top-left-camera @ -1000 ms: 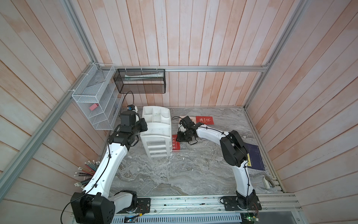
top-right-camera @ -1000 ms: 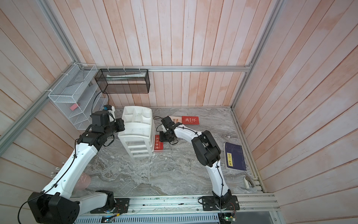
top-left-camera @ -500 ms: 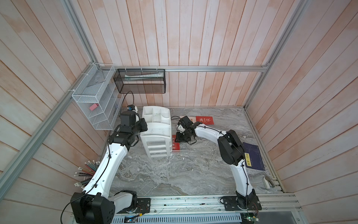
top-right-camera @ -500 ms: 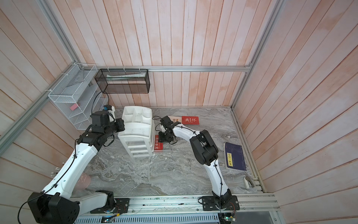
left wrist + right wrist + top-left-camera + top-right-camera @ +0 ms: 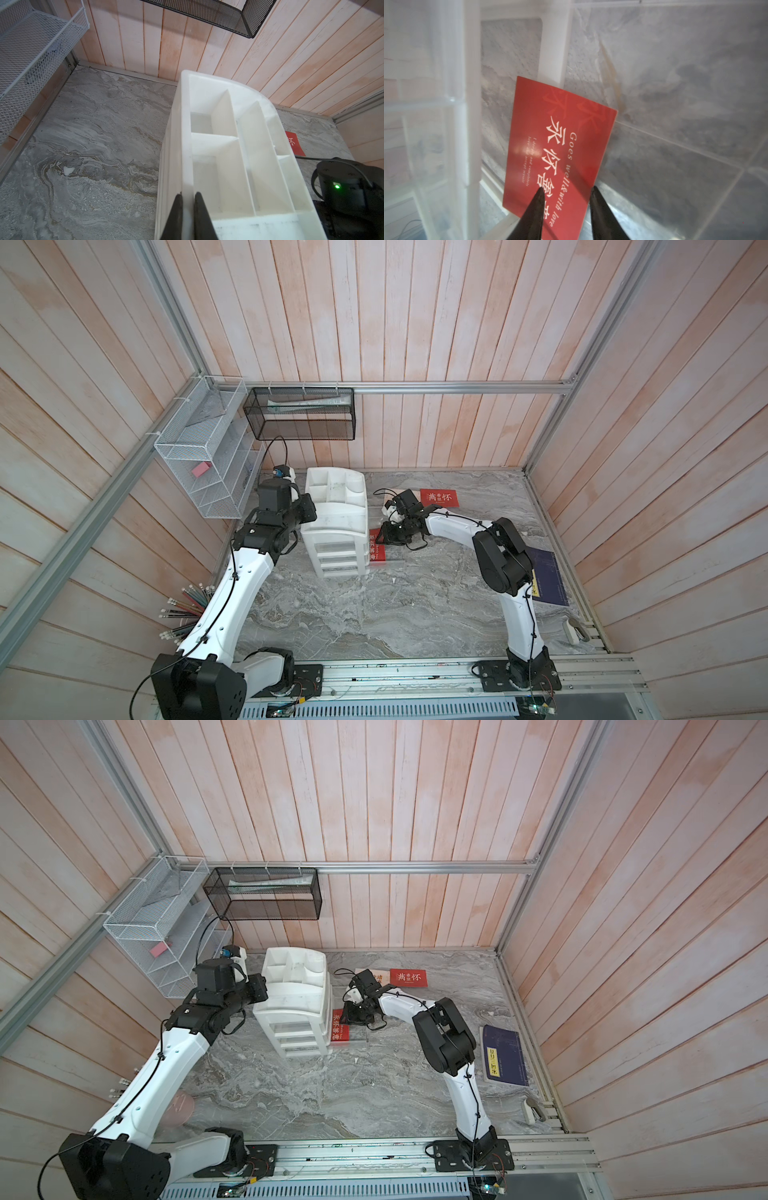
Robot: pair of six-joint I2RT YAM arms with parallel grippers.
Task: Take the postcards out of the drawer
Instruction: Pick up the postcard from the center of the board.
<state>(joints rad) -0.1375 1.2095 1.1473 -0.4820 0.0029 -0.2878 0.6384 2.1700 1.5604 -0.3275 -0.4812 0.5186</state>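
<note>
A white drawer unit point(image 5: 336, 526) stands at the back left, and its clear drawer point(image 5: 685, 93) is pulled out to the right. One red postcard point(image 5: 560, 145) with white characters lies tilted in that drawer and shows in both top views point(image 5: 377, 549) point(image 5: 340, 1029). My right gripper point(image 5: 566, 189) hangs over the card's near end with its jaws apart. One finger is over the card's face and the other is just past its edge. Behind it on the table lie a second red postcard point(image 5: 439, 497) and a pale beige one point(image 5: 376, 977). My left gripper point(image 5: 188, 194) is shut on the unit's top rim point(image 5: 186, 145).
A dark navy booklet point(image 5: 546, 576) with a yellow label lies at the right edge. A white mesh rack point(image 5: 199, 464) and a black mesh basket point(image 5: 299, 414) hang on the back-left walls. Pencils point(image 5: 187, 610) stick out at the left, by the left arm.
The right arm's elbow has shifted slightly, and its gripper stays over the drawer. The left arm has not moved.
</note>
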